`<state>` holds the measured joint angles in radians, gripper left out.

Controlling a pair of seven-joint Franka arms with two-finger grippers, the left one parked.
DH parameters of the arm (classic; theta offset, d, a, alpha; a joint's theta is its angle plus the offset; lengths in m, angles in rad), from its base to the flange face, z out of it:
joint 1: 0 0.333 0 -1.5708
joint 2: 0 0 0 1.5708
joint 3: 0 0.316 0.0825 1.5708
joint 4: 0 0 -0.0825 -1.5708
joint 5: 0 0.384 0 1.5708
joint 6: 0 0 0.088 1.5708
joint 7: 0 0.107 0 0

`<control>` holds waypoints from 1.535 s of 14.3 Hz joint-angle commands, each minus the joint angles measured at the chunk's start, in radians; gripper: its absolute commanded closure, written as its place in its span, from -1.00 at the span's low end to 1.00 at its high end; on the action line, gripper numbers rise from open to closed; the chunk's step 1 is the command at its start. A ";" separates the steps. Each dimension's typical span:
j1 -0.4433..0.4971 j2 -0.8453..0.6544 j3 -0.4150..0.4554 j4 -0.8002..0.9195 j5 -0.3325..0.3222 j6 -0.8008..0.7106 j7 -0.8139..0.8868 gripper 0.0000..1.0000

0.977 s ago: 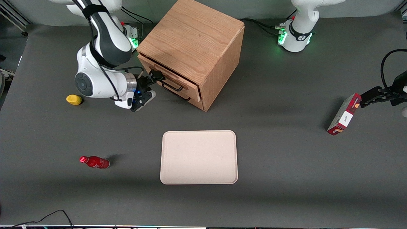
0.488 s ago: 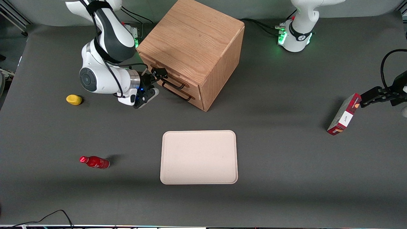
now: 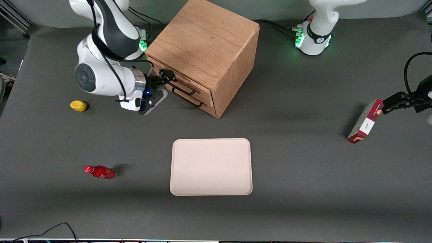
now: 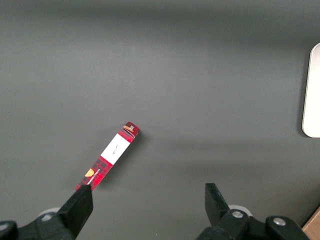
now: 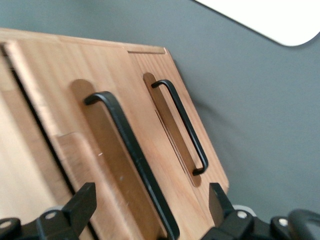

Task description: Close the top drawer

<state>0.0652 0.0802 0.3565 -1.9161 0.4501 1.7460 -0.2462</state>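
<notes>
The wooden cabinet [image 3: 206,47] stands at the back of the table, its drawer fronts turned toward the working arm's end. The top drawer [image 3: 185,82] [image 5: 107,165] sits nearly flush with the lower drawer front [image 3: 199,101] [image 5: 172,135]; a thin dark gap runs along its upper edge. My gripper [image 3: 166,78] [image 5: 150,200] is right in front of the top drawer. It is open, and its fingers [image 5: 82,202] straddle the drawer's black bar handle [image 5: 125,135] without clamping it.
A pale tray [image 3: 211,166] lies nearer the front camera than the cabinet. A red bottle [image 3: 100,172] lies on its side and a yellow object [image 3: 78,105] sits toward the working arm's end. A red box [image 3: 364,121] [image 4: 107,156] is at the parked arm's end.
My gripper has moved in toward the cabinet, and the top drawer, which stuck out a second ago, has slid in almost flush.
</notes>
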 commanded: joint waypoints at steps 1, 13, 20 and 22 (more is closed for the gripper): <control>-0.004 -0.008 -0.020 0.182 -0.088 -0.146 0.021 -1.00; -0.004 -0.223 -0.281 0.454 -0.438 -0.453 0.418 -1.00; -0.016 -0.306 -0.306 0.172 -0.435 -0.247 0.452 -1.00; -0.015 -0.284 -0.323 0.196 -0.444 -0.250 0.455 -1.00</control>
<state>0.0463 -0.1658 0.0479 -1.6881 0.0302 1.4750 0.1822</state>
